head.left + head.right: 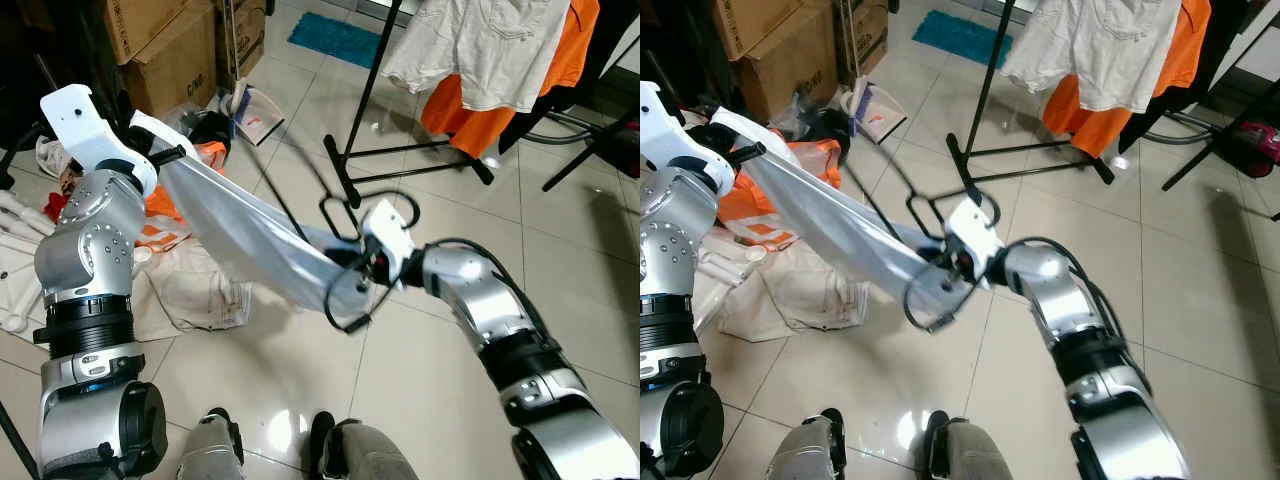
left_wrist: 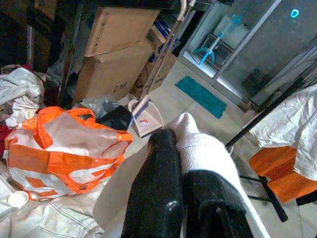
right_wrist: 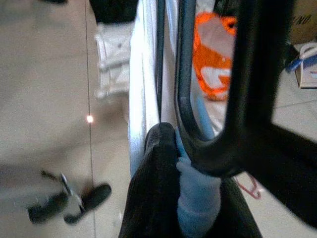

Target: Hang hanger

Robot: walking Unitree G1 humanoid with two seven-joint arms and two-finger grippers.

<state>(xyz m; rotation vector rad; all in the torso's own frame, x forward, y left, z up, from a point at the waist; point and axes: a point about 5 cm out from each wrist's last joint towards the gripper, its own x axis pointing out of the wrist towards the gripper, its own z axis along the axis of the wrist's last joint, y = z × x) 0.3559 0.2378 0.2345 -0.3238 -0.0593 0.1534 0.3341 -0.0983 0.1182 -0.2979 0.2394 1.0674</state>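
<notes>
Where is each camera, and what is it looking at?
Left eye view: on the head, looking down at both arms, cloth and hanger.
Right eye view: on the head beside it, same scene, clothes rack behind.
Left wrist view: along left gripper pinching cloth, orange bag beyond.
Right wrist view: along right gripper gripping cloth and hanger.
Both wrist views share the orange bag.

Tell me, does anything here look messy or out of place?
Yes. Clothes and an orange bag lie strewn on the floor instead of on the rack. The white garment is stretched slantwise between both grippers, the hanger dangling.
</notes>
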